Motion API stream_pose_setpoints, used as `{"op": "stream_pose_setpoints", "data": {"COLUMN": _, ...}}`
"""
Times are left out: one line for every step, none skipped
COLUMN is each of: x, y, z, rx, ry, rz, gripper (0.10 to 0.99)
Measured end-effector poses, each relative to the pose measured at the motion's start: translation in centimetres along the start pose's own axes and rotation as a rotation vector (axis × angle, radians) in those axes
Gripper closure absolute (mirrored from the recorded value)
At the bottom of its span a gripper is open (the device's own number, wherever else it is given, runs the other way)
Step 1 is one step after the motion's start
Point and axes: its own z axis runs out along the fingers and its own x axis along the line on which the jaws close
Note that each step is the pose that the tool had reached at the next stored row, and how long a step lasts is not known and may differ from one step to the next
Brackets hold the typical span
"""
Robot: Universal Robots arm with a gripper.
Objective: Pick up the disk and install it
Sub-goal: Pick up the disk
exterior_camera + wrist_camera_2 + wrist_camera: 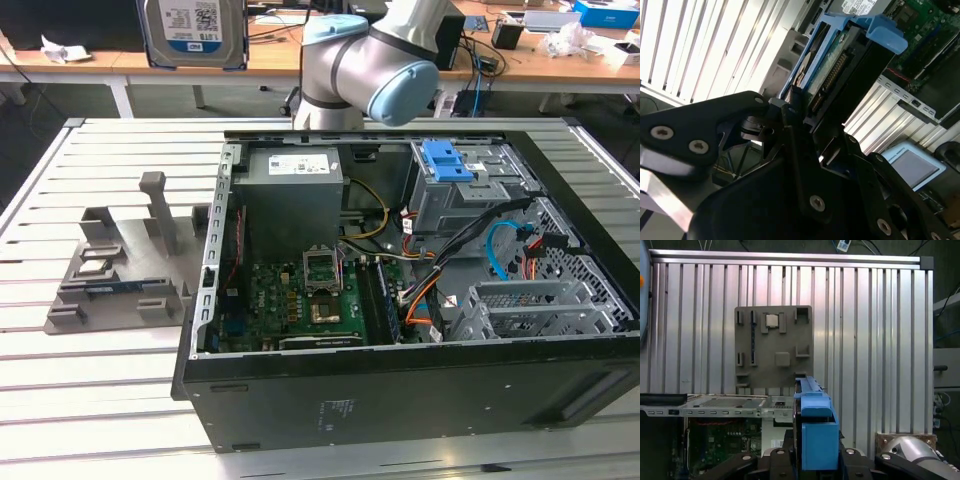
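The disk [195, 30], silver with a white-and-blue label and a blue frame, hangs high above the slatted table at the exterior view's upper left, well clear of the open computer case [400, 400]. In both wrist views my gripper [816, 457] is shut on it. Its black fingers [782, 452] press either side of the blue frame [815, 425]. In the second wrist view the disk [840, 55] sticks out beyond the gripper [812, 107], with its connector edge showing.
A grey fixture plate [110, 265] with posts lies on the table left of the case. Inside the case are a grey power supply box [293, 195], a motherboard [300, 300], cables and a drive cage with a blue bracket [445, 160]. My arm [370, 60] stands behind the case.
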Motion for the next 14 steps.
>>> {"op": "stream_pose_setpoints", "data": {"x": 0.01, "y": -0.70, "z": -0.03, "rx": 0.000, "ry": 0.0000, "rz": 0.000, "gripper": 0.722}}
{"op": "stream_pose_setpoints", "data": {"x": 0.02, "y": -1.35, "z": -0.05, "rx": 0.000, "ry": -0.0001, "rz": 0.000, "gripper": 0.722}}
{"op": "stream_pose_setpoints", "data": {"x": 0.03, "y": -1.93, "z": -0.08, "rx": 0.000, "ry": 0.0000, "rz": 0.000, "gripper": 0.722}}
{"op": "stream_pose_setpoints", "data": {"x": 0.04, "y": -2.63, "z": -0.10, "rx": 0.000, "ry": -0.0001, "rz": 0.000, "gripper": 0.722}}
{"op": "stream_pose_setpoints", "data": {"x": 0.05, "y": -3.29, "z": -0.13, "rx": 0.000, "ry": -0.0001, "rz": 0.000, "gripper": 0.722}}
{"op": "stream_pose_setpoints", "data": {"x": 0.06, "y": -3.64, "z": -0.14, "rx": 0.000, "ry": -0.0001, "rz": 0.000, "gripper": 0.722}}
{"op": "stream_pose_setpoints", "data": {"x": 0.06, "y": -3.97, "z": -0.15, "rx": 0.000, "ry": -0.0001, "rz": 0.000, "gripper": 0.722}}
{"op": "stream_pose_setpoints", "data": {"x": 0.07, "y": -4.55, "z": -0.17, "rx": 0.000, "ry": -0.0001, "rz": 0.000, "gripper": 0.722}}
{"op": "stream_pose_setpoints", "data": {"x": 0.08, "y": -4.91, "z": -0.19, "rx": 0.000, "ry": 0.0000, "rz": 0.000, "gripper": 0.722}}
{"op": "stream_pose_setpoints", "data": {"x": 0.08, "y": -5.23, "z": -0.20, "rx": 0.000, "ry": 0.0000, "rz": 0.000, "gripper": 0.722}}
{"op": "stream_pose_setpoints", "data": {"x": 0.09, "y": -5.82, "z": -0.23, "rx": -0.001, "ry": 0.0000, "rz": 0.000, "gripper": 0.722}}
{"op": "stream_pose_setpoints", "data": {"x": 0.10, "y": -6.31, "z": -0.25, "rx": -0.001, "ry": 0.0000, "rz": 0.000, "gripper": 0.722}}
{"op": "stream_pose_setpoints", "data": {"x": 0.11, "y": -6.64, "z": -0.26, "rx": -0.001, "ry": -0.0001, "rz": 0.000, "gripper": 0.722}}
{"op": "stream_pose_setpoints", "data": {"x": 0.12, "y": -7.18, "z": -0.28, "rx": -0.001, "ry": -0.0001, "rz": 0.000, "gripper": 0.722}}
